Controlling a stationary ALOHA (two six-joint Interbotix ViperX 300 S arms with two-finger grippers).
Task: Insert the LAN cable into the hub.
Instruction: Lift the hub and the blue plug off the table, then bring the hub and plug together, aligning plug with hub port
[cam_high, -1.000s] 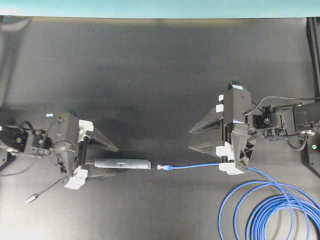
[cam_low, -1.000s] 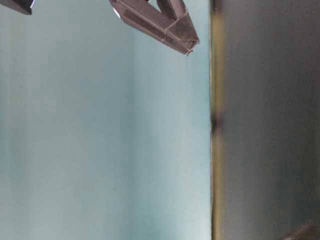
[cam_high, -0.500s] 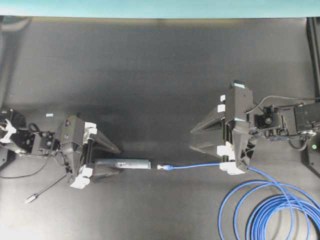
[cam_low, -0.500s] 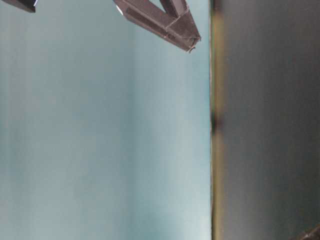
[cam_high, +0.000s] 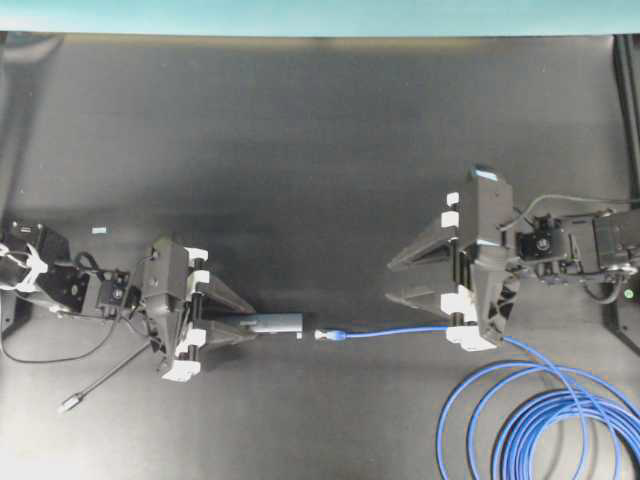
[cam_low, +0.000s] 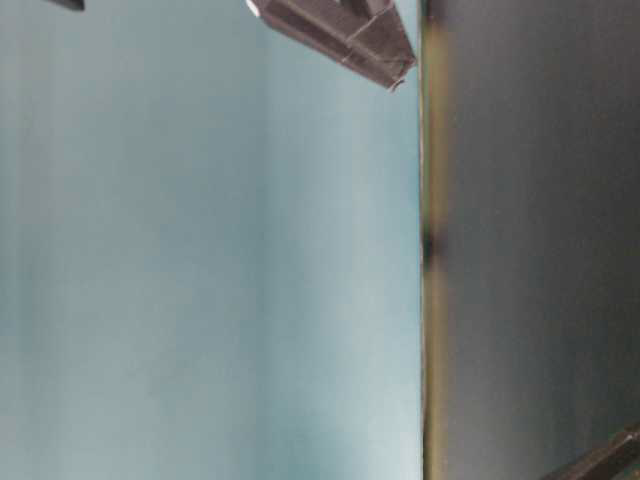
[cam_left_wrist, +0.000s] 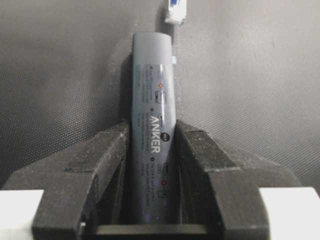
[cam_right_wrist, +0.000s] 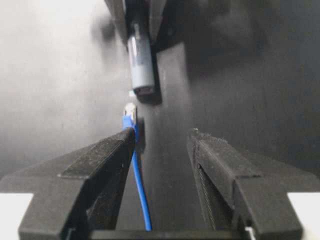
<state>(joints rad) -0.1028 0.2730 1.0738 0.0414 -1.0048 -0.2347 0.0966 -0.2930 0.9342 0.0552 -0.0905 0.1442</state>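
The hub (cam_high: 262, 323) is being seen lying flat on the black worktop (cam_high: 300, 150), its long axis running left to right, with the LAN cable (cam_high: 395, 331) plug just beyond its right end, nearly in line but not inserted. The left gripper (cam_left_wrist: 152, 145) is straddling the hub's left part, its fingers (cam_left_wrist: 107, 150) pressed against both long sides. The right gripper (cam_high: 392, 282) is held above the cable, fingers (cam_right_wrist: 105, 155) spread apart and nothing gripped; the blue strand is passing beside its left finger, but the left arm is the nearer one to the plug. Blue loops are lying at the worktop's lower right. A teal wall is visible behind.
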